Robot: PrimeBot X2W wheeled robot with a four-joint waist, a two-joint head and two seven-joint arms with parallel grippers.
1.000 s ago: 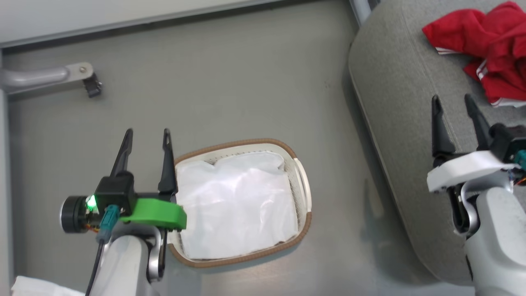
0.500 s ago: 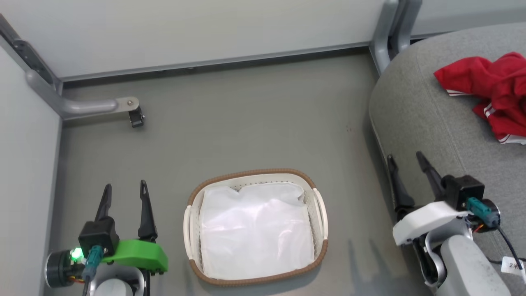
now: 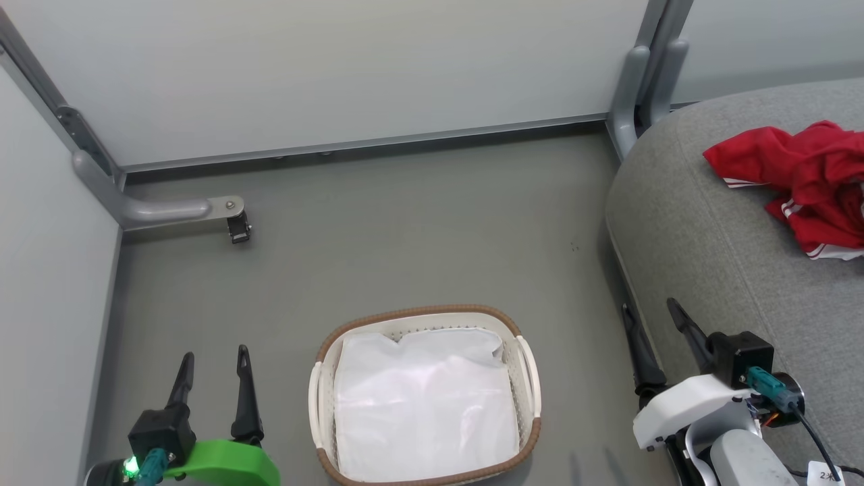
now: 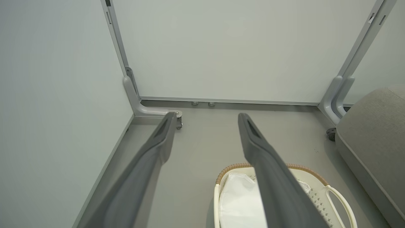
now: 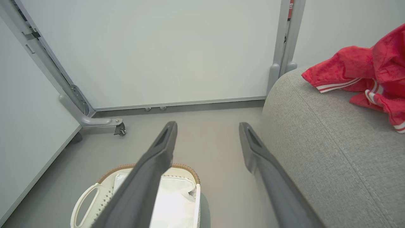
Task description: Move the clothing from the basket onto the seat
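Grey floor (image 3: 418,223) meets pale wall panels (image 3: 351,67). A grey metal foot (image 3: 172,210) ends in a black caster (image 3: 239,229). 2 grey posts (image 3: 637,94) stand together. A white sheet (image 3: 425,405) lies rumpled.

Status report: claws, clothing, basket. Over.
Left claw and right claw open, empty. Red clothing lies on the seat. Basket holds white liner, no red. No obstruction seen.

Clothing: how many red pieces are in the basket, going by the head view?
0. The basket holds a white liner sheet; the red clothing lies bunched on the seat. A piece could be hidden under the sheet.
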